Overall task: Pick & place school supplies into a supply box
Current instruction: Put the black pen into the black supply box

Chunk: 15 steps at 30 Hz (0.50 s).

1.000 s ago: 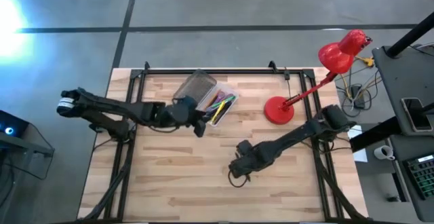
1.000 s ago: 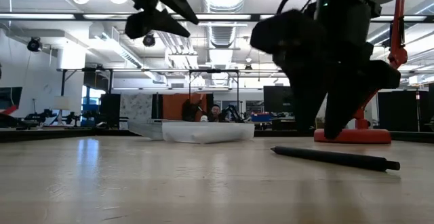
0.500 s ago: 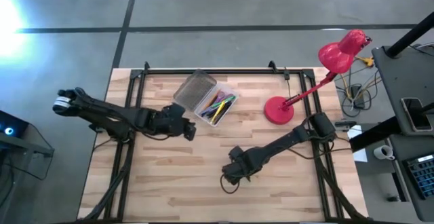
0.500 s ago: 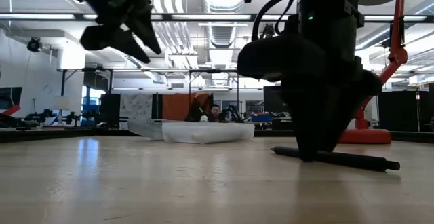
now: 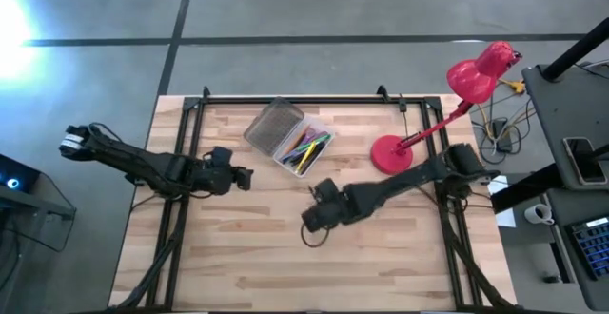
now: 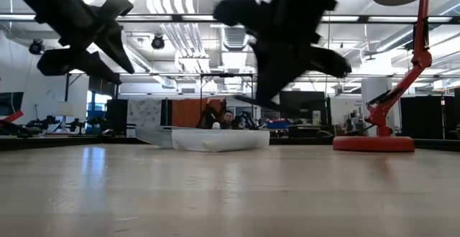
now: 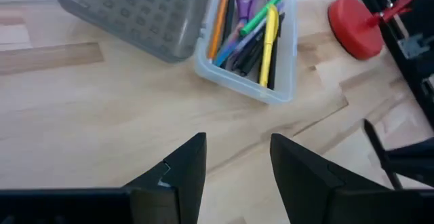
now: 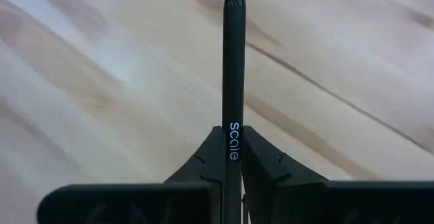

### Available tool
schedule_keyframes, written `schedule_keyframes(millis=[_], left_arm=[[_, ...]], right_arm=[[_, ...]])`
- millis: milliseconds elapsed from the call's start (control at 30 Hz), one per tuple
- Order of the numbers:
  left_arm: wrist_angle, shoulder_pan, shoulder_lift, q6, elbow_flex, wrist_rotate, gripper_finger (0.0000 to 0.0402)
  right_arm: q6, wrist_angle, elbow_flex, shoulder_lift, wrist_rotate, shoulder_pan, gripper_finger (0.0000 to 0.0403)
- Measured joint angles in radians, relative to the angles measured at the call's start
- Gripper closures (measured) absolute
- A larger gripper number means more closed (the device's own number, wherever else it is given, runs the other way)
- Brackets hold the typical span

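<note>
Two grippers: right gripper (image 8: 232,157) pinched tight on black pen (image 8: 234,68), left gripper (image 7: 237,157) apparently empty, parted.

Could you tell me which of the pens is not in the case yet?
The black pen, printed "Scale": the right gripper is pinching it above the table, while the coloured ones lie in the clear case.

Matt black pen (image 8: 234,81), pale wood-grain table (image 5: 238,247), clear plastic box (image 7: 281,54).

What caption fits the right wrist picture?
Right gripper clamps a black pen lifted above the wooden table.
</note>
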Motion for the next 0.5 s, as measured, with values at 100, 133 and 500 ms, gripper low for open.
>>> schedule_keyframes(millis=[100,133,500], left_arm=[[0.005,0.000,-0.047,-0.005,-0.029,-0.011,0.0254],[0.005,0.000,-0.060,-0.004,-0.034,-0.021,0.0254],[-0.049,0.028,-0.124,0.133,-0.022,-0.211,0.0254]], right_arm=[[-0.097,0.089,-0.012,-0.042,-0.002,-0.077,0.0388],[-0.115,0.106,-0.013,-0.053,0.000,-0.108,0.0388],[0.165,0.288,-0.048,-0.067,-0.054,-0.439,0.0362]])
